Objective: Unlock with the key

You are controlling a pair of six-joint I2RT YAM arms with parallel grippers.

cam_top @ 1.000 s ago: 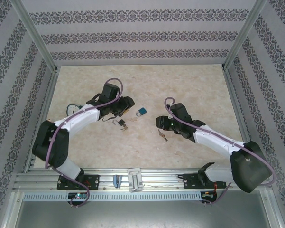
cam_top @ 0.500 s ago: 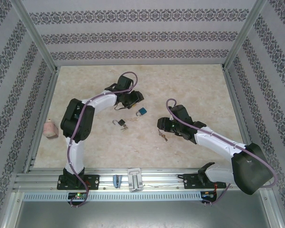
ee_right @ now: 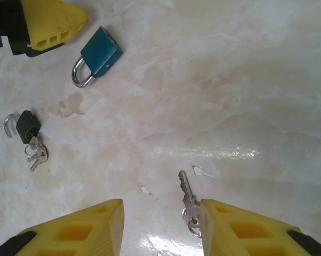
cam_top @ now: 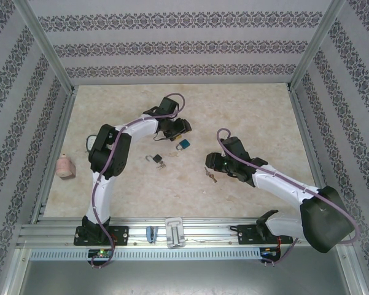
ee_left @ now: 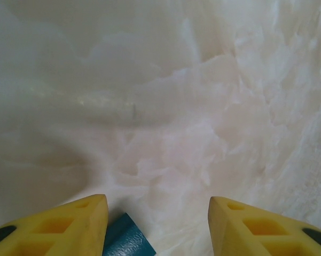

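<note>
The left arm has extended from the table's left side toward its centre. The left gripper (ee_left: 157, 205) is open and empty, with the blue padlock (ee_left: 125, 237) beside its left finger. The right gripper (ee_right: 163, 208) is open over the key (ee_right: 186, 192), mid-table. The key is probably thin, rigid and slippery; grip it by the bow.

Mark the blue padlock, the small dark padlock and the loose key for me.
blue padlock (ee_right: 101, 52), right wrist view, on its body.
small dark padlock (ee_right: 28, 125), right wrist view, on its body.
loose key (ee_right: 185, 189), right wrist view, on its blade.
</note>
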